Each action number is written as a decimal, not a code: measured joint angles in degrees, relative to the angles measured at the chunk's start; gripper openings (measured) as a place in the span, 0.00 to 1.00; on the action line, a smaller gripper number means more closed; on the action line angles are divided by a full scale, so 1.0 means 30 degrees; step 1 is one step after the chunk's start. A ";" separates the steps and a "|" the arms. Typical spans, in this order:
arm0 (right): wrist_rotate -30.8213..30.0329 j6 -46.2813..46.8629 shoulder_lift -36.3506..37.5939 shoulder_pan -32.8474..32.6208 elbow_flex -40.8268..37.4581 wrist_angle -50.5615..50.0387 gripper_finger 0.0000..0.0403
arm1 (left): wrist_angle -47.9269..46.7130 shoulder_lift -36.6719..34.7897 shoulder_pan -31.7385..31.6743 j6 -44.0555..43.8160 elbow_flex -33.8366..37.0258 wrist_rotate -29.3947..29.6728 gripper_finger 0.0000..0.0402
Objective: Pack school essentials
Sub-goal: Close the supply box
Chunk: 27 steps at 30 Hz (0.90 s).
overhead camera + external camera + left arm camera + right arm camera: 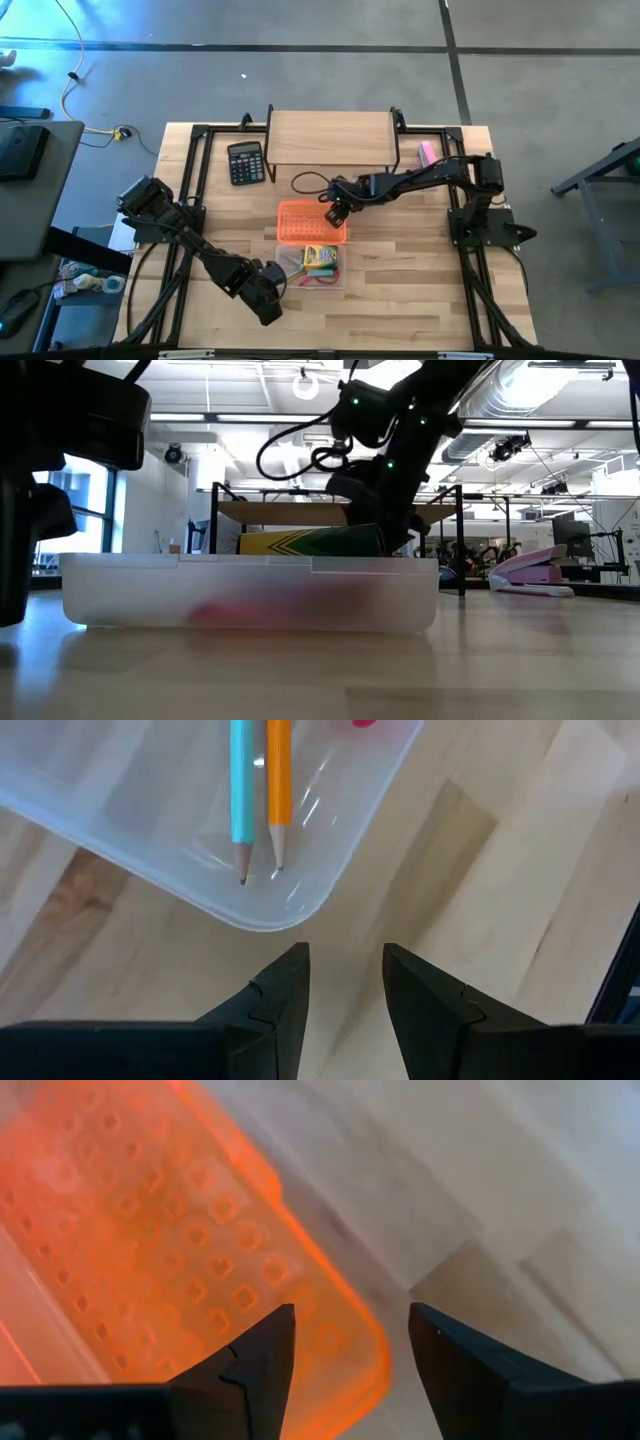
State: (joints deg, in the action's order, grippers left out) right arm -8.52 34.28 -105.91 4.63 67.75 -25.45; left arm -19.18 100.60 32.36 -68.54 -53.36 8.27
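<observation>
A clear plastic box [311, 266] sits near the middle of the worktop [400, 290], toward its front edge, and holds the school essentials. In the high view the yellow-green crayon box [321, 257] lies flat in it with its long axis along the worktop's width, and thin pencils [291, 264] show beside it toward the left arm. The left wrist view alone makes those out: a blue-green pencil [241, 795] and an orange pencil [279, 790] lie side by side and parallel, sharpened tips toward the box's rounded corner nearest the left gripper [345, 982]. That gripper hangs just outside this corner, its fingers parted over bare wood and holding nothing. An orange perforated lid [311, 221] lies touching the box's far side. The right gripper [334, 212] hovers over the lid's right part; its wrist view shows its fingers spread apart and empty above the lid's rounded corner [340, 1340]. The low view shows the crayon box's printed side [312, 542] rising above the frosted wall, with a blurred red patch [235, 610] inside that cannot be identified. A black calculator [245, 162] rests by the back left, a pink stapler [426, 153] by the back right.
</observation>
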 joint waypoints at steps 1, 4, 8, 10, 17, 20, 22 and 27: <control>-0.0031 -0.0006 -0.0126 -0.0070 0.0000 0.0022 0.47 | -0.0016 0.0000 0.0000 0.0062 0.0000 0.0024 0.29; 0.0023 0.0157 -0.0409 -0.0114 0.0000 -0.0052 0.44 | -0.0113 0.0000 0.0022 0.0068 0.0000 0.0016 0.29; 0.0011 0.0276 -0.0437 -0.0103 0.0000 -0.0030 0.35 | -0.0111 0.0000 0.0002 0.0236 0.0000 0.0017 0.29; 0.0011 0.0200 -0.0437 -0.0089 0.0000 -0.0031 0.31 | -0.0111 0.0000 -0.0101 0.0446 0.0000 0.0023 0.29; 0.0441 -0.0217 -0.0437 -0.0097 0.0000 -0.0116 0.21 | -0.0103 0.0000 -0.0583 0.0461 0.0000 -0.0049 0.29; 0.0521 -0.0402 -0.0437 -0.0104 0.0000 -0.0379 0.19 | -0.0103 0.0000 -0.0793 0.0418 0.0007 -0.0104 0.29; 0.0541 -0.0430 -0.0437 -0.0097 0.0000 -0.0586 0.19 | -0.0103 0.0000 -0.0914 0.0390 0.0007 -0.0108 0.29; 0.0929 -0.0430 -0.0437 -0.0096 0.0000 -0.0780 0.19 | -0.0103 0.0000 -0.1141 -0.0206 0.0007 -0.0132 0.29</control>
State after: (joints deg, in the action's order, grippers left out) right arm -5.74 32.99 -107.22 4.34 67.75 -27.79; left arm -19.49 100.60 28.94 -69.16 -53.34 7.87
